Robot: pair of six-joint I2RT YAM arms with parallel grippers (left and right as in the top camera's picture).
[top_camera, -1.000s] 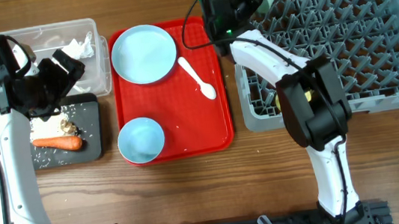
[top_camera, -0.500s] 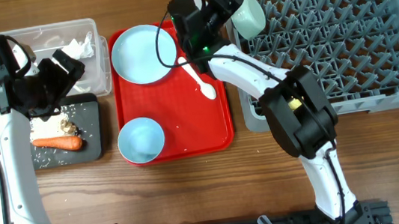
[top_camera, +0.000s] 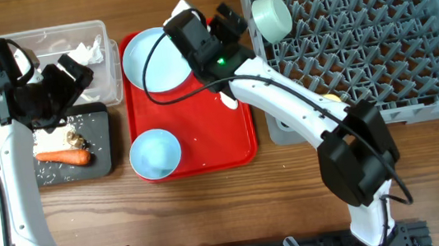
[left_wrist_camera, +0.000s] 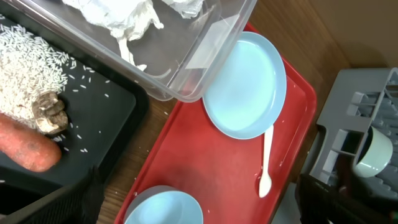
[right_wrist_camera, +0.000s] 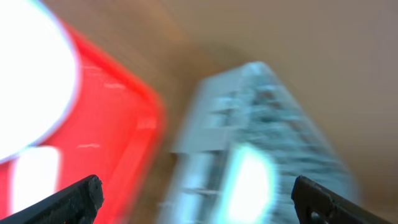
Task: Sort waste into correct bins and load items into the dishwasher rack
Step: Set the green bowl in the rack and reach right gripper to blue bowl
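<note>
Logging: R gripper (top_camera: 207, 17) fingers released, empty, above red tray (top_camera: 238, 137) far edge | L gripper (top_camera: 71, 73) released, above black tray (top_camera: 104, 165) | pale green bowl (top_camera: 271, 18) on side, rack (top_camera: 376, 39) corner | 1 plate (top_camera: 158, 58), 1 spoon (left_wrist_camera: 266, 162) on red tray

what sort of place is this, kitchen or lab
Likely a lab bench staged as a dish-clearing station: robot arms at a wooden table, a grey dishwasher rack, a red tray with plate and bowl.
</note>
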